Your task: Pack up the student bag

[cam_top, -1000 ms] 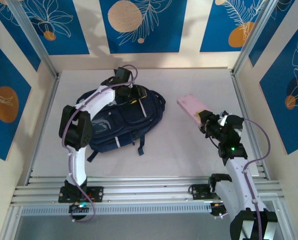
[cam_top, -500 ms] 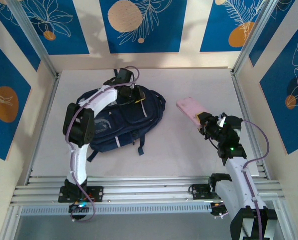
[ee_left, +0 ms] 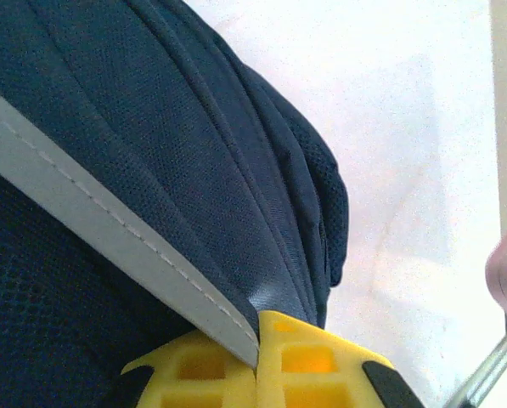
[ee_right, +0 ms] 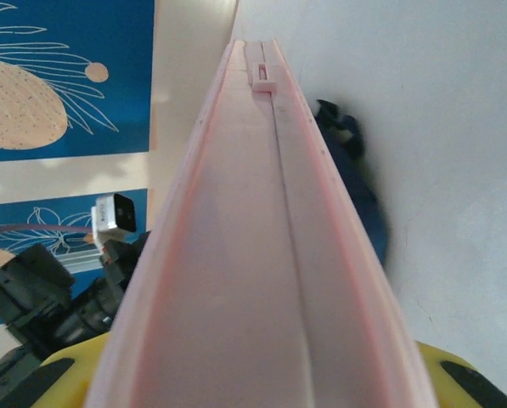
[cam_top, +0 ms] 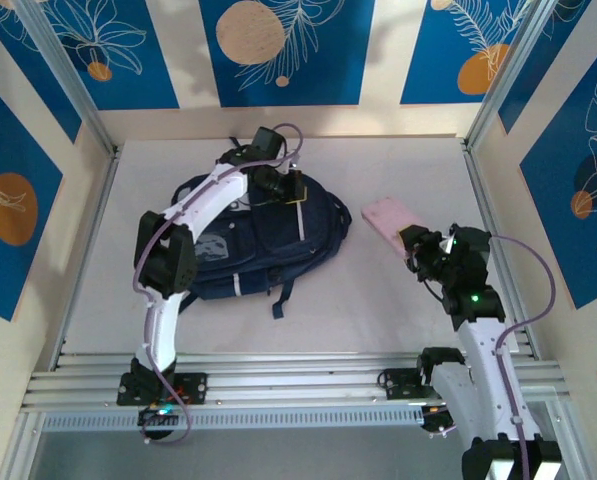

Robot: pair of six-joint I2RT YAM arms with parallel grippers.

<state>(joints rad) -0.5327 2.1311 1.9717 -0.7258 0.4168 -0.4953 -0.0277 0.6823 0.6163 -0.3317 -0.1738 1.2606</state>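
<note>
The student bag [cam_top: 248,250], a large navy backpack with grey stripe trim, lies on the white table left of centre. My left gripper [cam_top: 290,190] sits at the bag's upper right part. In the left wrist view its yellow fingers [ee_left: 321,361] are shut on the navy fabric and the grey stripe [ee_left: 109,246] of the bag [ee_left: 168,144]. My right gripper [cam_top: 418,248] is right of the bag, shut on one end of a flat pink case [cam_top: 386,215]. In the right wrist view the pink case [ee_right: 261,255] runs away from the gripper [ee_right: 261,387] toward the bag [ee_right: 359,191].
Aluminium rails [cam_top: 298,385] run along the near edge, where the arm bases stand. Cream and blue panelled walls with metal posts [cam_top: 78,100] close in the table on three sides. Bare white tabletop [cam_top: 378,310] lies between the bag and the right arm.
My left gripper has shut on the bag's fabric and moved right, dragging the bag's top to the right. The right gripper, with the pink case, has shifted a little.
</note>
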